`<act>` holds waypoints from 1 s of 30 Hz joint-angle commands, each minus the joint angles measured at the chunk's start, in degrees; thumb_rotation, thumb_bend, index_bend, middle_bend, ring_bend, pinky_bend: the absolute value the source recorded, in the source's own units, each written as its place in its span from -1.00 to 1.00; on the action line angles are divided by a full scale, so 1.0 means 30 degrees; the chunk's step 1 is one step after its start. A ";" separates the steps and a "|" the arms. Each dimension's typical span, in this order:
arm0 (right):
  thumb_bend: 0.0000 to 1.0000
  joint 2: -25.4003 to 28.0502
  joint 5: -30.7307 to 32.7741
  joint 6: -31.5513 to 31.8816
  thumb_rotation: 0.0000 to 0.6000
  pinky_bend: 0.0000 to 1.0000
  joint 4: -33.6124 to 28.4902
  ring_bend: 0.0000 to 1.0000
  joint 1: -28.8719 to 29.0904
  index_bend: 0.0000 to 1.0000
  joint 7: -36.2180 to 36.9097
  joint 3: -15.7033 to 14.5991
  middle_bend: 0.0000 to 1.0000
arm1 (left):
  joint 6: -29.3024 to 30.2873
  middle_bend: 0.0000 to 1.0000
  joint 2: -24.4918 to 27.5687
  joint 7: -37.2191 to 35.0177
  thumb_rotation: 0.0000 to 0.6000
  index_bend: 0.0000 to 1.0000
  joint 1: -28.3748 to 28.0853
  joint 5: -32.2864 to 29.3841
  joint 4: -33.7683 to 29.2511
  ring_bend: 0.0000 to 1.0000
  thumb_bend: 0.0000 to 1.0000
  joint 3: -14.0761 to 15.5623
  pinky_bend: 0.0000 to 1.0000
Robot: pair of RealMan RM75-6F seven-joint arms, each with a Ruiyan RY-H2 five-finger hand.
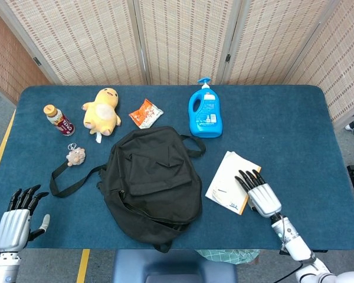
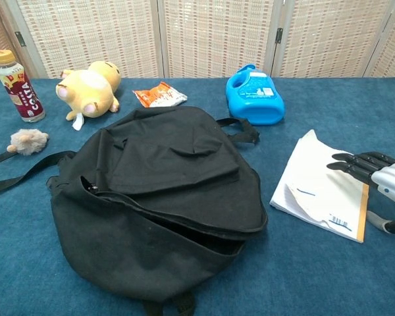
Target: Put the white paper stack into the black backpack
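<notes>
The white paper stack (image 1: 231, 182) lay flat on the blue table (image 1: 295, 130), just to the right of the black backpack (image 1: 151, 180), whose mouth gaped toward the table's near edge. The right hand (image 1: 261, 196) was at the stack's right edge, fingers (image 2: 351, 162) spread apart and extended over the paper; whether they touched it could not be determined. It held nothing. The left hand (image 1: 15, 219) sat at the near left corner, fingers apart, empty.
</notes>
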 commanded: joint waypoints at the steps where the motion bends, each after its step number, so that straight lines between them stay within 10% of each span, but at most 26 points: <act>1: -0.07 -0.0007 0.0045 0.0081 1.00 -1.00 -0.0114 -0.95 0.0069 -0.98 -0.0035 0.0039 -0.94 | 0.0022 -0.74 -0.0002 -0.0045 1.00 -0.49 0.0015 -0.0002 0.0025 -0.76 -0.04 0.0000 -1.00; 30: -0.07 0.0261 0.0868 -0.0156 1.00 -1.00 -0.3119 -0.84 0.2325 -0.97 -0.1141 0.1526 -0.83 | -0.0089 -0.74 -0.0106 -0.0557 1.00 -0.49 0.0067 -0.0130 0.0439 -0.77 -0.04 0.0001 -1.00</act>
